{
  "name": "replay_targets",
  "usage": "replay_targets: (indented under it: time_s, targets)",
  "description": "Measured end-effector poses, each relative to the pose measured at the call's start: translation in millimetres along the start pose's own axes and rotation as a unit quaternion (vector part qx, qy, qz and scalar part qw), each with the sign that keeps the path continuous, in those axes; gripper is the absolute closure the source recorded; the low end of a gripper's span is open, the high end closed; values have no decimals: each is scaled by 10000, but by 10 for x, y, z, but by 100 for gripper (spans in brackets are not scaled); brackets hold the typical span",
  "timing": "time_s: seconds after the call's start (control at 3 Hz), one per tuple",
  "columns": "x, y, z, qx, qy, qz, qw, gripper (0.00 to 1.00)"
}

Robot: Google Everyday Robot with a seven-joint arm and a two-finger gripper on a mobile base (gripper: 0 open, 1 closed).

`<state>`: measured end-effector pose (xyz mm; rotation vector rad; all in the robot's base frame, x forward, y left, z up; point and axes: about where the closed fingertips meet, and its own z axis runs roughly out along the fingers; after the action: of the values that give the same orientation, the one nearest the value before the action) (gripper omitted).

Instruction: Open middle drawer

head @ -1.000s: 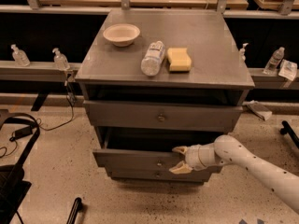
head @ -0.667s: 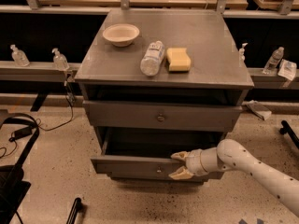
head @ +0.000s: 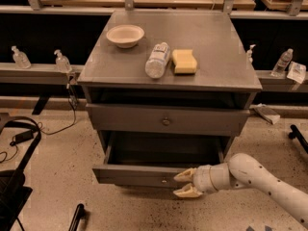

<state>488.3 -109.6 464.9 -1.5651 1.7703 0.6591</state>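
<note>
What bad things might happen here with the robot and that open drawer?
The gripper sits right of centre at the front of the middle drawer, so it might slip off or tug the drawer crooked. A jolt might roll the bottle lying on its side on the cabinet top.

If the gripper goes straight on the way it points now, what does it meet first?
The gripper, at the front of the pulled-out middle drawer, points left; it would probably meet the round knob first, though depth is unclear.

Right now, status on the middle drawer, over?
Pincer open, at middle drawer front, right of knob. Drawer partway out. Nothing blocking it.
</note>
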Motion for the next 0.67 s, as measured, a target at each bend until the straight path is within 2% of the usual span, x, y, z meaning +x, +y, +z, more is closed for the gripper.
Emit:
replay_targets:
  time_s: [0.33, 0.67]
  targets:
    - [-42, 149, -43, -9, -36, 18, 10000, 55]
    - [-57, -16, -57, 130, 22, -97, 9999, 53]
